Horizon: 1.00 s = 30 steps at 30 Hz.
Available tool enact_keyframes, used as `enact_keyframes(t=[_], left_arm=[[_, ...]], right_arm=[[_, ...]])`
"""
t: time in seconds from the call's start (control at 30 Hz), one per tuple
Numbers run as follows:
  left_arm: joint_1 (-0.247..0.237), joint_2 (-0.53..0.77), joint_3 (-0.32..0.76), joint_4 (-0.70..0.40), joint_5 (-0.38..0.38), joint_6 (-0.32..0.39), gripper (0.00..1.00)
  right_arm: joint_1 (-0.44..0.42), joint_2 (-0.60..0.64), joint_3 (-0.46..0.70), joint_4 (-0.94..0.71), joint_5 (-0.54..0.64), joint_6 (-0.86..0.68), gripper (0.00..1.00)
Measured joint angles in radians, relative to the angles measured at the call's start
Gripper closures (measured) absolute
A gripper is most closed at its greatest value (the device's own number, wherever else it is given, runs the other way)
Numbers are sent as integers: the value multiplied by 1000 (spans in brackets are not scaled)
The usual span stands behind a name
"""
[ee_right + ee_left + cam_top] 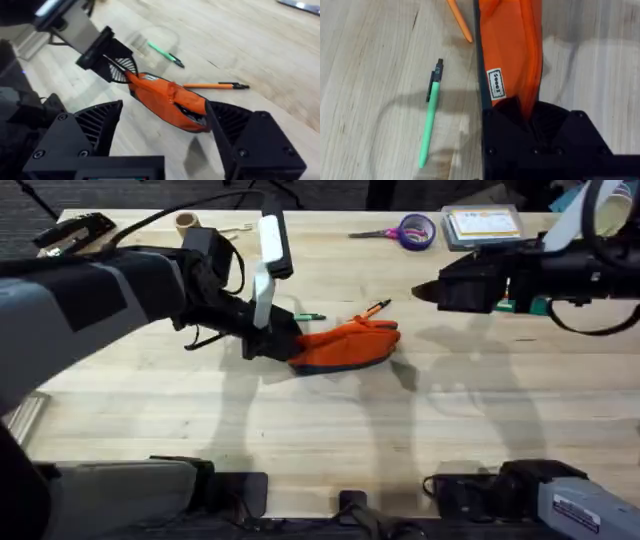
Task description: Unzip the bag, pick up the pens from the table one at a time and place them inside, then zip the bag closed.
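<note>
The orange bag [348, 346] lies in the middle of the table [300, 430]. My left gripper [284, 346] is shut on the bag's left end, and the left wrist view shows the fabric [510, 55] pinched in its black jaws [520, 114]. The right wrist view shows a dark gap near the other end of the bag [165, 100]. The green pen [306, 315] [430, 120] and the orange pen [373, 311] [215, 86] lie on the wood just behind the bag. My right gripper [419, 292] hangs open above the table to the bag's right, holding nothing.
Purple-handled scissors [412, 230] and a flat box [484, 225] lie at the back right. A tape roll [186, 222] and a black tool [75, 232] sit at the back left. The table's front half is bare wood.
</note>
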Motion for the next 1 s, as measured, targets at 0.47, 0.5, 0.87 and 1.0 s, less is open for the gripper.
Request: enact_keyframes(t=[0.47, 0.5, 0.87, 1.0], left_arm=[[0, 0, 0, 0, 0, 0, 959], [0, 0, 0, 0, 0, 0, 959], [0, 0, 0, 0, 0, 0, 959], [0, 0, 0, 0, 0, 0, 959]], right_arm=[[234, 0, 71, 0, 327, 146, 4], [253, 0, 71, -1, 346, 159, 4], [348, 32, 75, -14, 446, 289, 4], [349, 73, 75, -24, 459, 313, 4]])
